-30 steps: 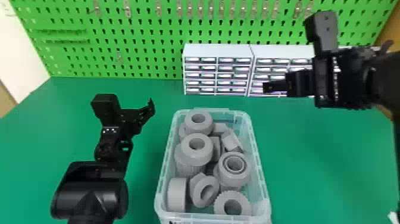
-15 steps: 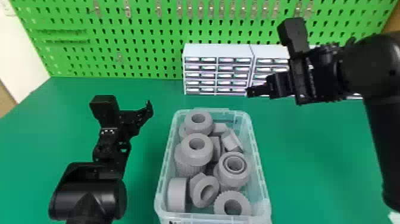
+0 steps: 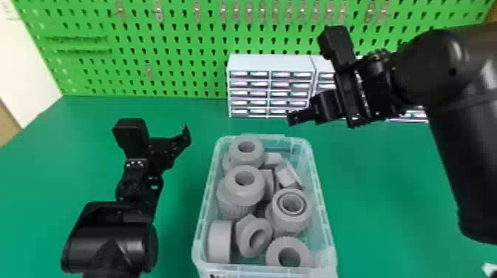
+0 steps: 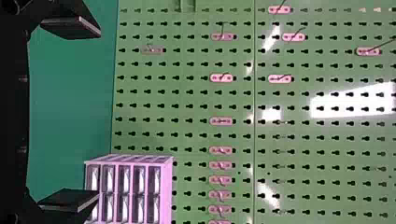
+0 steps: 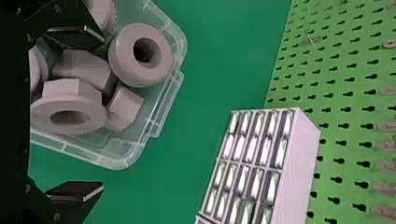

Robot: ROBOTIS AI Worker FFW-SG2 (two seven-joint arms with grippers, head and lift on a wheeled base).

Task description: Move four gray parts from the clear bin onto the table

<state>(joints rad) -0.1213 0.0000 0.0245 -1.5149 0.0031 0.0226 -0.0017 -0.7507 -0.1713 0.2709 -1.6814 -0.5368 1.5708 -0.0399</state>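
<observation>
The clear bin (image 3: 325,225) stands on the green table, holding several gray parts, among them a ringed part (image 3: 290,207) and a toothed ring (image 3: 275,255). My right gripper (image 3: 294,119) is above and behind the bin's far right corner. In the right wrist view my right gripper (image 5: 102,114) is open, with a flanged gray part (image 5: 88,123) and the bin's corner (image 5: 126,161) beyond its fingers. My left gripper (image 3: 186,136) is parked left of the bin; in the left wrist view the left gripper (image 4: 99,114) stands open with nothing between its fingers.
White drawer cabinets (image 3: 271,87) stand behind the bin against a green pegboard (image 3: 166,48). Green table (image 3: 369,199) surface extends on both sides of the bin. The right forearm hangs over the table's right part.
My right arm has swung in from the right, bringing its gripper leftward and closer to the bin's far end. The left arm has barely shifted. The gray parts look unmoved.
</observation>
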